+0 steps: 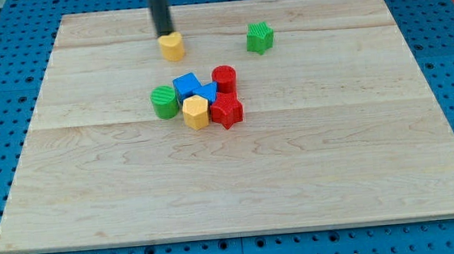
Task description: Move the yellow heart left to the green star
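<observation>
Step now: we are starting the push. Our tip (166, 33) touches the yellow heart (172, 47) at its top-left edge, on the side away from the green star (259, 38).
Yellow heart: it sits near the view's top of the wooden board (336, 175), well apart from the green star, to the star's left in the view.
Green star: it stands alone, level with the heart.
Jaws: we have none. Our arm ends in a plain dark rod, so nothing opens, shuts or holds.
Next move: we think the tip should slide toward the view's right and push the heart along until it rests just beside the star on its left. The tip sits a bit high on the heart, so the heart may drift down. We may need to get more squarely behind it first.
Other things: a bunch of blocks sits below the heart. It has a green cylinder (163, 102), a blue cube (187, 86), a second blue block (208, 92), a red cylinder (224, 78), a yellow hexagon block (196, 112) and a red star-like block (226, 111).
In the way: nothing lies between the heart and the star. The bunch is only a worry if the heart slips down.
</observation>
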Available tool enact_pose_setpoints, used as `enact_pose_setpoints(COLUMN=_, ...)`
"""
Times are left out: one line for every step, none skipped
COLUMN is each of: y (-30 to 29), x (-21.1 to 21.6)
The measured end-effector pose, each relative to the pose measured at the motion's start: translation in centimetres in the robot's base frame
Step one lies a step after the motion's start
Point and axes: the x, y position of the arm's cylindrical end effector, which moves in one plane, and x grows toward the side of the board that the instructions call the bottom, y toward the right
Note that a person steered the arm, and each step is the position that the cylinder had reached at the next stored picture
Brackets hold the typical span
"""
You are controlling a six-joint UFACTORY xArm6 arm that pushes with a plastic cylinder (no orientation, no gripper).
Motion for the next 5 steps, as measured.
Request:
enact_pose_setpoints(y=5.7, x=-0.6)
enact_pose_setpoints(y=11.8, x=-0.6)
enact_pose_setpoints(y=9.4, x=2.7)
enact_pose_setpoints(y=13.0, x=4.5)
enact_pose_setpoints(y=15.4, x=1.8)
